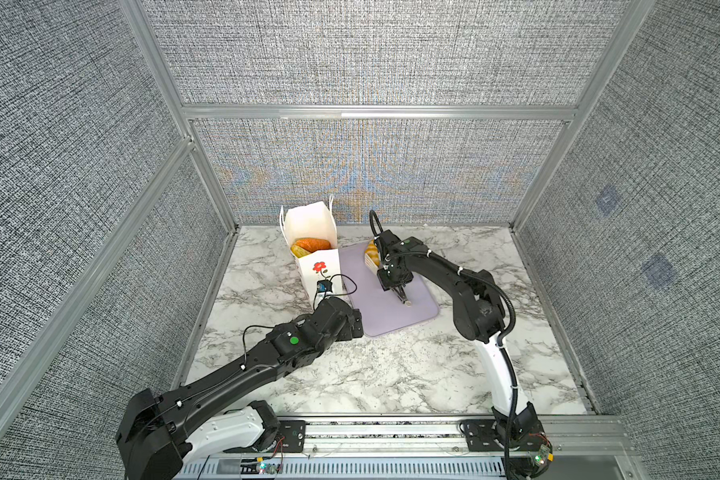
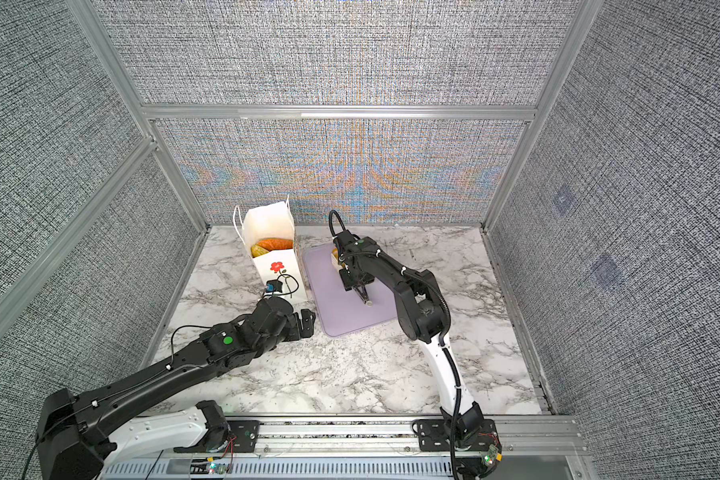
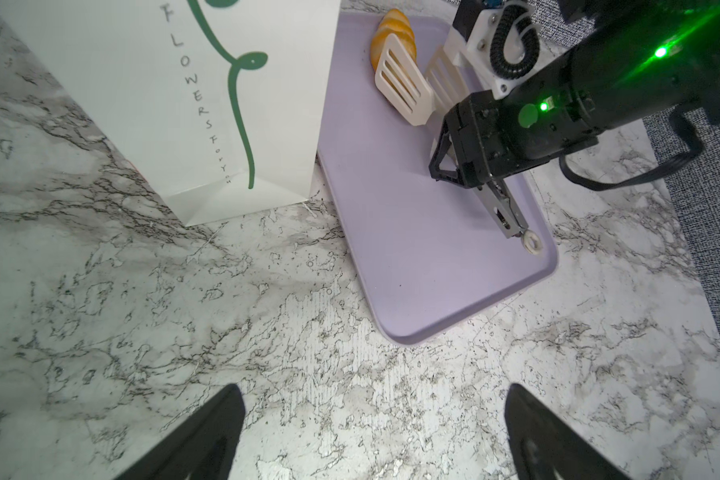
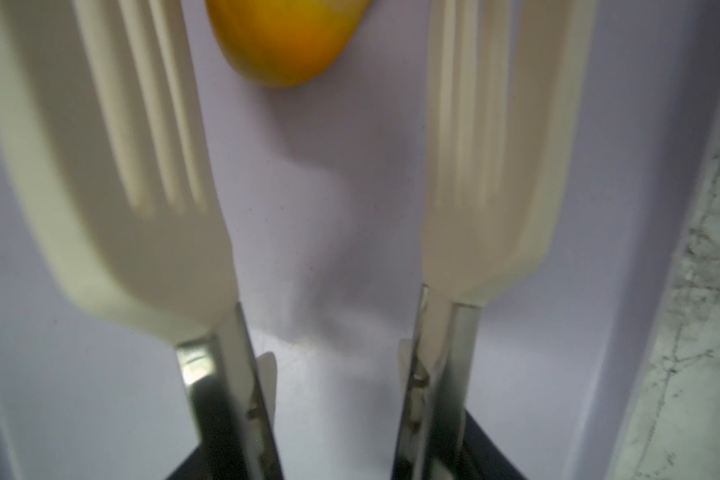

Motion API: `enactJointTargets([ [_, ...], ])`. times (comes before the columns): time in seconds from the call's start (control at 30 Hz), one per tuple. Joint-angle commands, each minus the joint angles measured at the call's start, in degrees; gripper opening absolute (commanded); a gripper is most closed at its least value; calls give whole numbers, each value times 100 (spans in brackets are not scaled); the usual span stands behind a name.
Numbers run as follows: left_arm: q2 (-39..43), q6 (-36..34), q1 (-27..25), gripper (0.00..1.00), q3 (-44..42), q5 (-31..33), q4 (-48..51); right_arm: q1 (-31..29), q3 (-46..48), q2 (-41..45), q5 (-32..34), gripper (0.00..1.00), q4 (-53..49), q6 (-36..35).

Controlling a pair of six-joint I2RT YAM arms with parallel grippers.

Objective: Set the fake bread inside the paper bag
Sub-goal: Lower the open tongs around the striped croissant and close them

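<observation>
The left claw point(image 3: 375, 395) hangs spread wide over the grey-veined marble tabletop point(image 3: 184, 311). The right claw point(image 4: 335, 424) pinches steel tongs point(image 4: 134, 187) whose white slotted blades stand parted, just short of 1 glossy golden-yellow fake bread point(image 4: 287, 37) on the flat lilac tray point(image 3: 412, 257). 2 more pastries point(image 1: 310, 246) lie inside the tall white paper bag point(image 1: 314, 274), just beside the tray.

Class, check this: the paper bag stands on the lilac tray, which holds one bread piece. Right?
No: the paper bag stands on the marble table beside the lilac tray, as the left wrist view shows. The tray holds one bread piece.
</observation>
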State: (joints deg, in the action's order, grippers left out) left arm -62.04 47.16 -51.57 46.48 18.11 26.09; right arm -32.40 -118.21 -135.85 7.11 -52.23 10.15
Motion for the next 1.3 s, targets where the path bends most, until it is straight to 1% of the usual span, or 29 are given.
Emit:
enactJointTargets([
  [0.0, 36, -13, 7, 99, 40, 109, 168, -12, -317, -136, 79, 54, -148, 90],
  [0.13, 65, 12, 1, 100, 44, 128, 193, -9, -571, -274, -12, 46, -380, -100],
  [0.3, 101, 31, 0, 99, 16, 148, 188, -12, -264, -106, -60, 38, -516, -461],
  [0.47, 92, 30, -6, 99, 10, 140, 188, -3, 573, 405, -289, 35, -437, -997],
  [0.6, 95, 38, -6, 99, 9, 117, 171, 23, 1582, 1053, -626, 35, -174, -1420],
  [0.7, 138, 41, -6, 99, -24, 105, 186, 57, 2405, 1596, -665, 35, 62, -1649],
  [0.83, 162, 51, -11, 99, -85, 81, 166, 190, 3172, 2094, -578, 36, 267, -1796],
  [0.9, 144, 60, -10, 99, -87, 71, 155, 256, 3308, 2228, -562, 42, 267, -1753],
  [1.1, 89, 41, -20, 99, -48, 36, 103, 280, 3380, 2456, -547, 56, 337, -1400],
  [1.27, 78, 17, -16, 99, -7, 29, 116, 263, 3185, 2345, -673, 58, 319, -1150],
])
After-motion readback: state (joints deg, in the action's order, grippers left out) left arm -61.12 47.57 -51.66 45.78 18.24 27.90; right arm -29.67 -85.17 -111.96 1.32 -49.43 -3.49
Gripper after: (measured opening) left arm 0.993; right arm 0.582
